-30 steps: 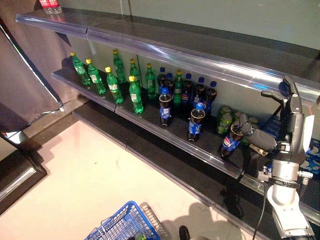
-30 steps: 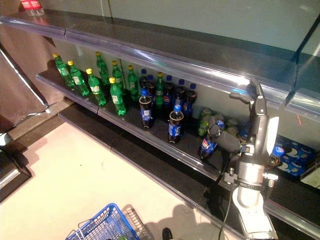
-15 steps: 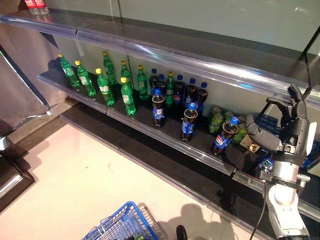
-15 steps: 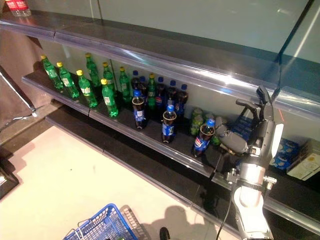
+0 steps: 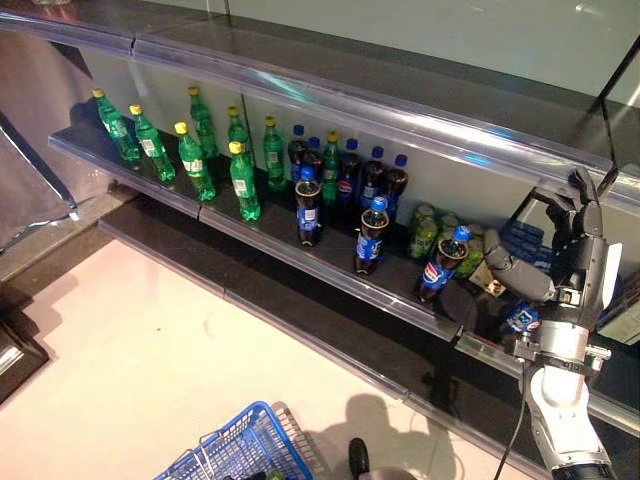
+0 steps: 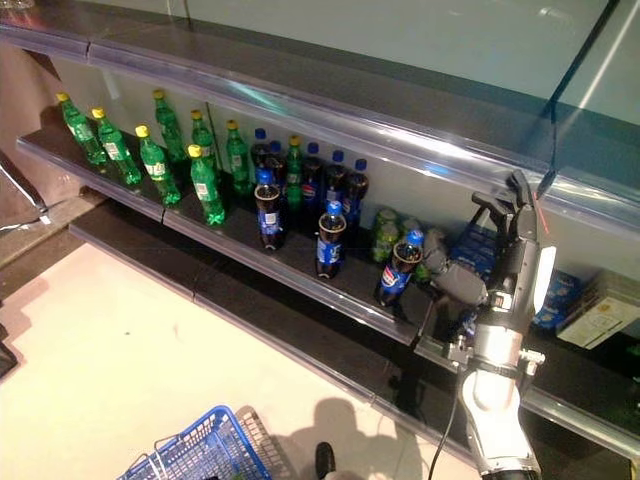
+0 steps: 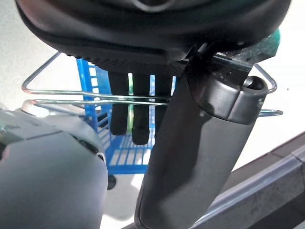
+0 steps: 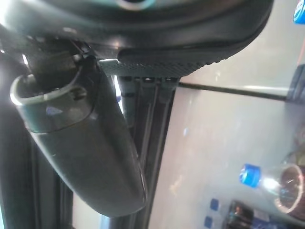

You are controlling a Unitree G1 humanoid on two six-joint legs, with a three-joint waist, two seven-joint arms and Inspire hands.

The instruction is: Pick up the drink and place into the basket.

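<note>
Drink on shelf leans, cap tilted toward right robot hand.

on the middle shelf, green bottles stand at the left, cola bottles right of them, three more colas nearer the front edge. cans sit right of the colas, behind the rightmost one. the right hand is right of that bottle, apart from it. the basket sits on the floor below, its handles across the left hand.
</note>
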